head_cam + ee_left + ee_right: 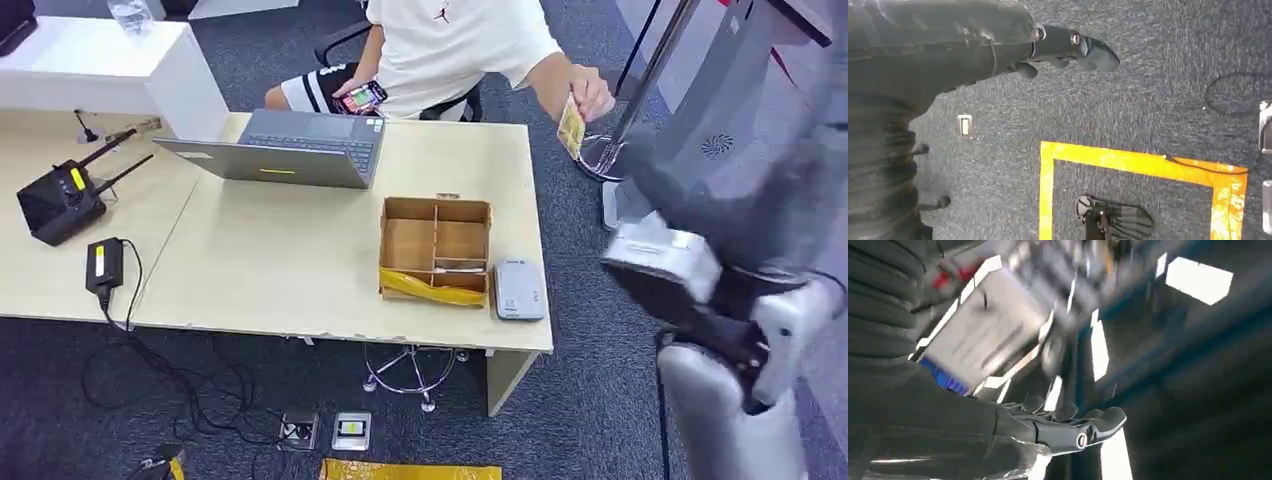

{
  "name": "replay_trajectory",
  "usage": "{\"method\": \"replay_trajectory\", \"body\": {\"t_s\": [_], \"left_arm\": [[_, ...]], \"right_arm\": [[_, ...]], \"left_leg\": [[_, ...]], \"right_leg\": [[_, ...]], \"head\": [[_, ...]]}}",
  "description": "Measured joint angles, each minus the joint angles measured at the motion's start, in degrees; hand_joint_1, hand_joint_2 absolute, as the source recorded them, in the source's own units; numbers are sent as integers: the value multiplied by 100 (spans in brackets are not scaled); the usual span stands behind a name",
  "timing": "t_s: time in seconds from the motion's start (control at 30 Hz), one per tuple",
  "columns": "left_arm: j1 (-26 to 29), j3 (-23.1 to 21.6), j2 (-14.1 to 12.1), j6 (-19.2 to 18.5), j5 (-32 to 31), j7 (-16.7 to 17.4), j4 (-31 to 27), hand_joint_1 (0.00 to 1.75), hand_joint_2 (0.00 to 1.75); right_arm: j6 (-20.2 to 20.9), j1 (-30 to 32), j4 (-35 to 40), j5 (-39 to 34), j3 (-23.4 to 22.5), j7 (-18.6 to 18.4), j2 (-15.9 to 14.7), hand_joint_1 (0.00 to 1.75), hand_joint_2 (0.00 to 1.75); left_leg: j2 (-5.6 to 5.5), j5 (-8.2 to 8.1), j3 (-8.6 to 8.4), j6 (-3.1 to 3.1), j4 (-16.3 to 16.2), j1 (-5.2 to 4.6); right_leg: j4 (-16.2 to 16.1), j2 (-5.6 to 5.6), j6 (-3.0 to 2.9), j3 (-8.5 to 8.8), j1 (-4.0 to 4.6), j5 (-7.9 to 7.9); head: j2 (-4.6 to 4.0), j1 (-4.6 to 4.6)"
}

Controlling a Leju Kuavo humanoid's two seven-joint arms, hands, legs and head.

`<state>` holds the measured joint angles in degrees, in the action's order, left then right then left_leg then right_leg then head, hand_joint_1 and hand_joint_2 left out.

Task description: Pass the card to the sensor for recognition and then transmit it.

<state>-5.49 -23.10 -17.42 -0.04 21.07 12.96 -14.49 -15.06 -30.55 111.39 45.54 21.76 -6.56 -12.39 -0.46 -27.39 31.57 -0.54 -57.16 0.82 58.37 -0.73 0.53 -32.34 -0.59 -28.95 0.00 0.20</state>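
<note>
Both hands empty; person's hand [590, 95] holds card [571, 127].

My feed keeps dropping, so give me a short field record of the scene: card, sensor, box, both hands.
card: yellowish card held by the seated person's hand, off the desk's far right corner
sensor: grey reader flat on the desk, beside the box
box: cardboard divider box, yellow item in its near compartment
left hand: left hand hangs over carpet, holds nothing, fingers apart
right hand: right hand raised, blurred, fingers outstretched, nothing in it
other: open laptop
</note>
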Motion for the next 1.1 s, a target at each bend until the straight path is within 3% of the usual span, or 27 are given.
{"method": "replay_trajectory", "body": {"t_s": [0.07,0.1,0.27,0.37,0.7,1.1], "left_arm": [[3,0,-4,-63,13,0,7,0,175],[2,0,-7,-81,13,0,13,0,175],[3,0,-11,-116,0,0,24,0,175],[11,-2,-13,-125,-74,0,28,0,175],[18,-28,-46,-188,-166,-37,50,0,175],[27,-46,-63,-188,-175,-37,55,0,175]], "right_arm": [[891,-277,-387,-407,592,59,54,0,175],[1110,-403,-610,-451,879,72,94,0,175],[1327,-657,-1799,-499,1915,125,411,0,175],[1310,-672,-2321,-493,2189,109,544,0,175],[1121,-695,-3454,-832,2473,-59,697,0,175],[752,-634,-3817,-950,2524,-194,739,0,175]], "left_leg": [[-8,4,11,-5,0,3],[-9,4,13,-5,0,5],[-13,2,19,-8,0,7],[-13,1,22,-8,-1,6],[-10,1,21,-8,-1,5],[-3,1,21,-8,-1,6]], "right_leg": [[1,-12,-1,-6,4,0],[1,-13,-1,-11,6,-1],[1,-15,-9,-16,8,-6],[1,-14,-10,-19,8,-7],[-1,-12,-10,-22,6,-6],[0,-2,-10,-26,7,-6]], "head": [[0,-2],[0,-2],[0,0],[0,2],[0,0],[0,2]]}}
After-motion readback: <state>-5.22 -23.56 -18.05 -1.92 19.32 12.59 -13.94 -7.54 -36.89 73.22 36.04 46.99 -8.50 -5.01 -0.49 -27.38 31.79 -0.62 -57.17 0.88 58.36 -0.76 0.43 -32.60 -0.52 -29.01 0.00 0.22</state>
